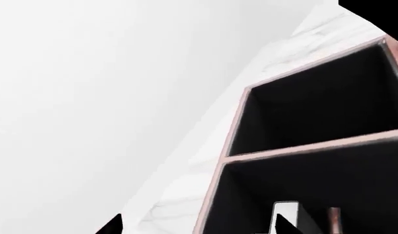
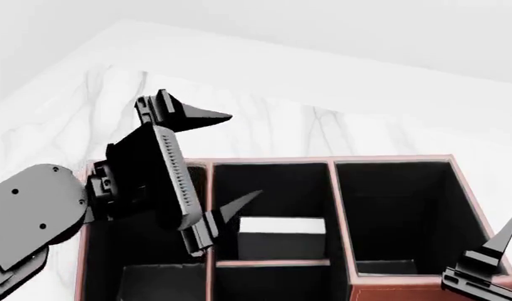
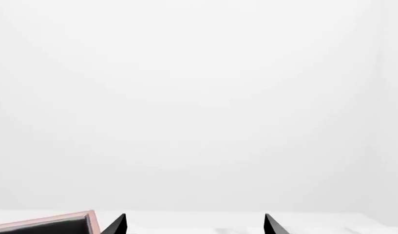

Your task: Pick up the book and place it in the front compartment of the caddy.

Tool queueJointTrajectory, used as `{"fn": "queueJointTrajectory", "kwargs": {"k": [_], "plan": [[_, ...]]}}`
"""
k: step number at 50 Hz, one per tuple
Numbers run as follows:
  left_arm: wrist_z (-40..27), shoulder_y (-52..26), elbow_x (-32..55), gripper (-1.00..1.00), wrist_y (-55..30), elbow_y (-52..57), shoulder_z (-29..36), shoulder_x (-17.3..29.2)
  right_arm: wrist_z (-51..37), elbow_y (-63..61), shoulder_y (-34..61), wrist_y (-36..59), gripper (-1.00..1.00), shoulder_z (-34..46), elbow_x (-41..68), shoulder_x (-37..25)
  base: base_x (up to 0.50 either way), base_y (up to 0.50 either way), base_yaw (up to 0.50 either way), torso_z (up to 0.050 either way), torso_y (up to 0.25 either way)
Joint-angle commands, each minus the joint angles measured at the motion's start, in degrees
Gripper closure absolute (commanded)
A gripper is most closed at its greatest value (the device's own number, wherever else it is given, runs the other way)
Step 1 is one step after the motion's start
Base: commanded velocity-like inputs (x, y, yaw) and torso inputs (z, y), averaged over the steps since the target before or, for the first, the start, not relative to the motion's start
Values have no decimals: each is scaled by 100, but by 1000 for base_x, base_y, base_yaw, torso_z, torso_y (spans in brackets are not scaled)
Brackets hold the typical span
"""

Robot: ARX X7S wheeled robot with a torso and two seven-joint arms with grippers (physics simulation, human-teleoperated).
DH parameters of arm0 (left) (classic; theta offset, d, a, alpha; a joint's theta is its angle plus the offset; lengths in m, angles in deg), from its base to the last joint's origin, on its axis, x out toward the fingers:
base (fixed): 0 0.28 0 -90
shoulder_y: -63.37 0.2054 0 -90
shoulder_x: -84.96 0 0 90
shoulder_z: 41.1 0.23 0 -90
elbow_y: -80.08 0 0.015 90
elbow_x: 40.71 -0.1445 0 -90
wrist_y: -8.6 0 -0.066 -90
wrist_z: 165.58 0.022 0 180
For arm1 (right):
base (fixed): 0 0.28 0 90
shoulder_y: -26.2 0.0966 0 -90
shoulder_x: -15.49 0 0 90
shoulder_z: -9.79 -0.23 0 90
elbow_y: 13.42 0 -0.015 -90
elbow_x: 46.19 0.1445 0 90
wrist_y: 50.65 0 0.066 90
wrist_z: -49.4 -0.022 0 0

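White marble tabletop (image 2: 264, 119), pale wall (image 2: 365, 31) behind.

Grey-veined marble filling the upper half of the head view, back edge running diagonally across the top of the frame. Plain off-white wall above that edge, featureless. Same blank wall (image 3: 199, 97) across nearly the whole right wrist view.

Lighting is bright, even and diffuse in all three views; no distinct source is identifiable. Shadows on the marble worktop (image 2: 63, 113) are faint. The caddy (image 2: 339, 216) interior renders near-black, detail lost. The left wrist view shows soft blur along the caddy's rims. No glare observed.
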Motion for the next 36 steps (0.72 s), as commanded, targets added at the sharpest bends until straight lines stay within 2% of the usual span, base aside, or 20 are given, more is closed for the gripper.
{"fn": "queueJointTrajectory", "kwargs": {"k": [1,2,6,9,16,17,19,22,26,28,31,36], "plan": [[-3044,597,272,-100,-770,3562,-459,1690,71,-327,-73,-74,-100,-42,-302,71,0,0,0,0,0],[-3052,598,273,-100,-778,3579,-459,1696,69,-327,-74,-75,-100,-41,-302,71,0,0,0,0,0],[-4060,1191,206,-100,-346,4341,-702,2174,60,-519,-166,-300,-100,2,-395,89,0,0,0,0,0],[-5307,1857,-308,-100,142,4915,-928,2554,50,-727,-216,-507,-100,-28,-361,132,0,0,0,0,0],[-6787,2903,-797,-100,1220,5269,-1360,3013,118,-868,-287,-892,-100,46,-320,212,0,0,0,0,0],[-7355,3136,-1075,-100,1368,5399,-1541,3167,97,-913,-299,-904,-100,62,-366,220,0,0,0,0,0],[-7897,3426,-1214,-100,1693,5620,-1752,3419,93,-938,-338,-1045,-100,14,-290,263,0,0,0,0,0],[-8248,3557,-1700,-100,1636,6107,-1871,3790,27,-1068,-384,-1251,-100,-123,-213,320,0,0,0,0,0],[-8610,3695,-1968,-100,1586,6492,-1981,4032,1,-1314,-482,-1360,-100,-271,-41,329,0,0,0,0,0],[-9006,3830,-2422,-100,1312,6767,-2057,4148,-25,-1458,-518,-1375,-100,-313,-51,315,0,0,0,0,0],[-9385,4060,-2842,-100,1434,6993,-2118,4285,-87,-1697,-599,-1467,-100,-433,22,341,0,0,0,0,0],[-9722,4191,-2715,-100,1844,7012,-2286,4511,-137,-1729,-598,-1491,-100,-420,1,387,0,0,0,0,0]]}}
